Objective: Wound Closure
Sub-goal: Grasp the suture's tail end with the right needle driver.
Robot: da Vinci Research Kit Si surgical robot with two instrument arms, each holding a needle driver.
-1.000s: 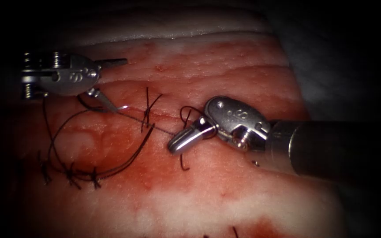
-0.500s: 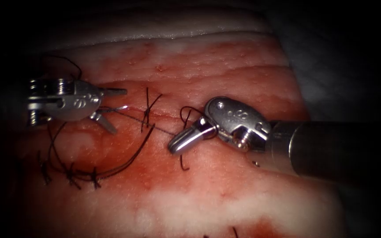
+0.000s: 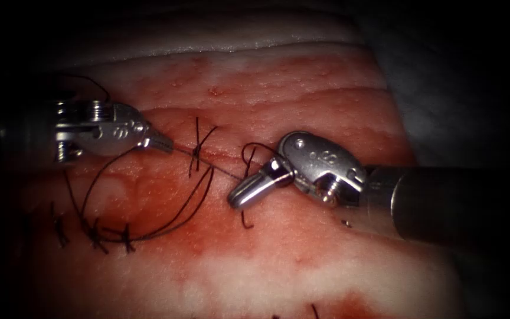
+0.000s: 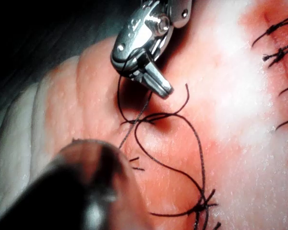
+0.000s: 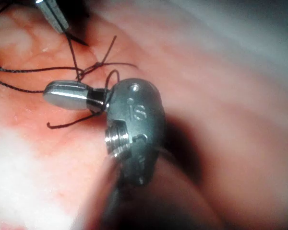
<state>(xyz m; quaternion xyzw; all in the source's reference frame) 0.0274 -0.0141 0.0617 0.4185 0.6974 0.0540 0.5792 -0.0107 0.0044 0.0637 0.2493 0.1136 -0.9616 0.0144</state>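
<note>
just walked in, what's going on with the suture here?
Both arms are holding thread at a knot over the cut in the tissue. The left gripper, open a second ago, has shut on the strand left of the knot. The right gripper is shut on the thread to the knot's right. A slack loop lies on the tissue nearer the camera.
</note>
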